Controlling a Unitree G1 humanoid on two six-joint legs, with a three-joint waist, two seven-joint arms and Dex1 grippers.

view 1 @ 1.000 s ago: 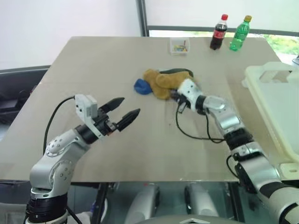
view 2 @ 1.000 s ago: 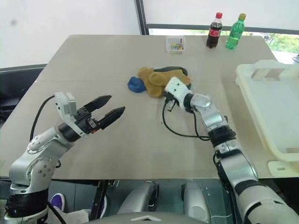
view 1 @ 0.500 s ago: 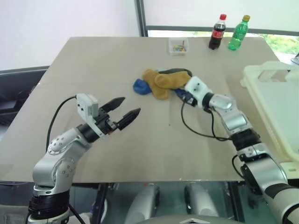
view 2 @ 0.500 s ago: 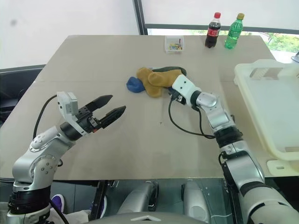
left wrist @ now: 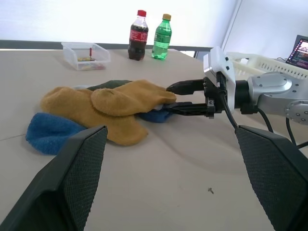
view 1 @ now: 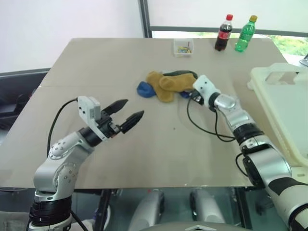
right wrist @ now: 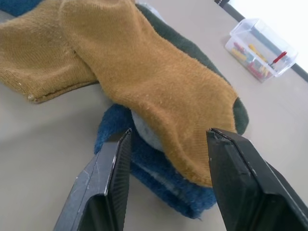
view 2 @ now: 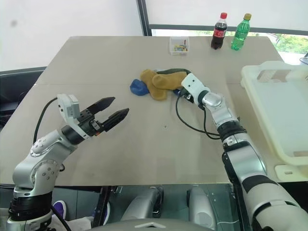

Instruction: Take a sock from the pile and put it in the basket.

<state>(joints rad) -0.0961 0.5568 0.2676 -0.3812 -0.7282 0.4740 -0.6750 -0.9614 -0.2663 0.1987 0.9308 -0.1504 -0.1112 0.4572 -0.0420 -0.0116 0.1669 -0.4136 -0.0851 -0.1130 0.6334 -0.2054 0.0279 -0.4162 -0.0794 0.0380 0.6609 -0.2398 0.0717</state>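
Right wrist view: the right end effector has its two black fingers parted about halfway and holds nothing; the cuff of a mustard sock and a blue sock under it lie just ahead of the tips.
Left end effector: spread wide, empty, hovering over the bench's left half, well apart from the socks.
Pile: mid-bench, nearer the far edge than the near one; two mustard socks on top, a blue one at its left end, dark green behind, a pale one peeking out underneath.
Basket: at the bench's right edge, well apart from the pile.
Bench: also carries a small clear box and two bottles along the far edge.
Handling: the socks look light, limp and floppy; nothing fragile, little chance of slipping, but a pinch may drag a neighbour along.
Where to grip: I judge the upper mustard sock's cuff end nearest the right end effector the best hold, pinching a fold of knit clear of the blue sock below.
Risk: lifting two tangled socks together.
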